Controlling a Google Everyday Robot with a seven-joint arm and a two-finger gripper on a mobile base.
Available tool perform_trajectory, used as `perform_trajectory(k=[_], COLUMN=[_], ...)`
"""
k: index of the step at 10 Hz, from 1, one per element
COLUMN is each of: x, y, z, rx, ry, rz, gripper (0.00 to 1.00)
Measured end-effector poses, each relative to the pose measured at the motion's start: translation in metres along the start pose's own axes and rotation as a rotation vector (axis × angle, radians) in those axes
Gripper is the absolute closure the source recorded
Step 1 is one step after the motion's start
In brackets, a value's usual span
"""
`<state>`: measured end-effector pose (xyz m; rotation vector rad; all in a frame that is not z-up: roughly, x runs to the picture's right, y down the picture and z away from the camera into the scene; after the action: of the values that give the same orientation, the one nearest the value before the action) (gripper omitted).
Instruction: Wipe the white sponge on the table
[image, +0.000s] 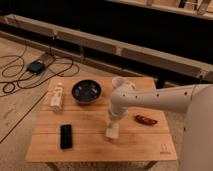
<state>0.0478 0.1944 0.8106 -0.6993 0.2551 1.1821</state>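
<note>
While the robot's bulky white body (197, 130) fills the right side of my sight, its arm (150, 99) reaches left over the table (90, 145), bends at a rounded elbow and drops straight down toward the middle of the top. That table is a small light-wood one with plank grain, standing on a pale floor where dark cables (20, 75) loop toward a small black box (36, 66) at the far left. Largest of the things on it is a dark bowl (86, 91), toward the back and left of centre. Just left of the bowl a white bottle (56, 96) lies on its side. A black phone (65, 136) lies flat near the front left. At the arm's tip the gripper (113, 125) points downward, its fingers pinched tight on the upper end of the white sponge (111, 133), whose lower end touches the wood just right of centre, well apart from the phone. Behind the elbow stands a translucent cup (120, 82), partly hidden. To the right of the sponge lies a small reddish-brown thing (145, 119), and near the front right corner sits a small dark mark (164, 147).
</note>
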Motion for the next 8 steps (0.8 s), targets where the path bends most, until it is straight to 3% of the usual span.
perform_trajectory(k=[5, 8], x=[-0.006, -0.015], y=[-0.029, -0.042], z=[0.006, 0.016], rx=[-0.097, -0.127], ry=[-0.104, -0.144], rz=[0.008, 0.000], gripper=[1.00, 1.00])
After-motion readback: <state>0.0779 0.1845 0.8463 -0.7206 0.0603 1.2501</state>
